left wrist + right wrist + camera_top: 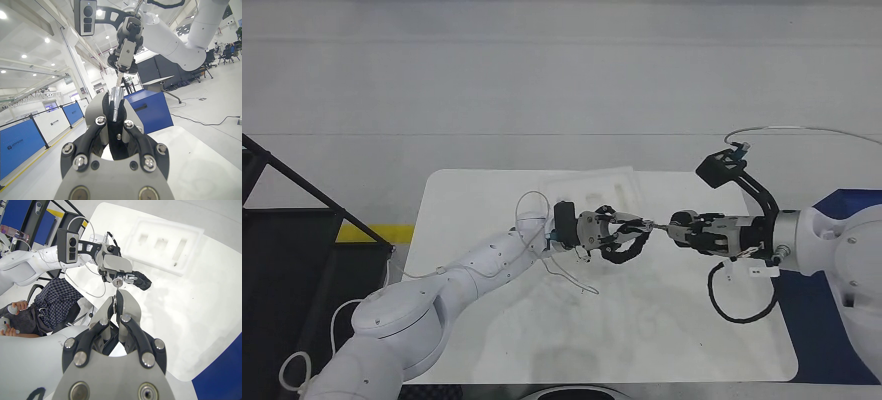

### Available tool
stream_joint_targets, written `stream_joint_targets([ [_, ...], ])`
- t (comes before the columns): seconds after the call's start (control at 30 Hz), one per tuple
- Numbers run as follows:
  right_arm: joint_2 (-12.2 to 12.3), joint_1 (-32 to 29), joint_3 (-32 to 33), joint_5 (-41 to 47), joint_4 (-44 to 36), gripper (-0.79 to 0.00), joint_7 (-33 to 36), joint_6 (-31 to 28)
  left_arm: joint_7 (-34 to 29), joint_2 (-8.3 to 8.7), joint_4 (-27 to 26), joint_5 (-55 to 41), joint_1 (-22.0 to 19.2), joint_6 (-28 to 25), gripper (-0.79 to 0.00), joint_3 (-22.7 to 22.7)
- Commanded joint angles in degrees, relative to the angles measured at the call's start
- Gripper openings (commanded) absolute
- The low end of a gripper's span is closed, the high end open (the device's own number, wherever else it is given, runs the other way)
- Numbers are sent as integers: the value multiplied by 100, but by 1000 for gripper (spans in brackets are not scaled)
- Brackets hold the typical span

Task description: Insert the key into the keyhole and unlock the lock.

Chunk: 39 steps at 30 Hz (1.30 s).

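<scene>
Currently I see the white rounded tabletop (722, 340) beneath both arms. A white foam tray (191, 237) with 3 rectangular recesses lies flat at its far side, well apart from the work. Both arms are raised above the tabletop and meet nose to nose near its middle.

My left pincer (115, 111) is pressed together on the shiny silver cylinder lock (117, 96). Its black padded fingers (105, 106) grip the lock around its body, so the keyhole end juts past the fingertips and faces the other arm. My right pincer (116, 298) is pinched tight on the bow of the small silver metal key (117, 288), and the blade sticks straight out toward the lock.

From the left wrist camera the blade lines up with the cylinder's axis and its tip touches the lock's end. From the right wrist camera the tip sits at the slot in the round keyhole face (117, 282). How deep the blade has gone in I cannot tell. Lock and key both hang in the air above the tabletop.
</scene>
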Motion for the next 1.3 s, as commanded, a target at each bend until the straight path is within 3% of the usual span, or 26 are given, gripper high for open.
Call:
stream_joint_targets([
  [0.0,8,7,-19,1,7,-785,-7,0,1,0,-8,12,-3,1,-785,0],
  [0.53,72,115,-51,295,130,-785,37,9,169,70,188,446,-64,168,-785,0],
  [0.77,105,363,-120,855,421,-785,565,-98,254,197,69,905,-127,253,-785,0],
  [1.27,129,562,-331,867,613,-785,731,-123,298,282,-6,816,-140,297,-785,0],
])
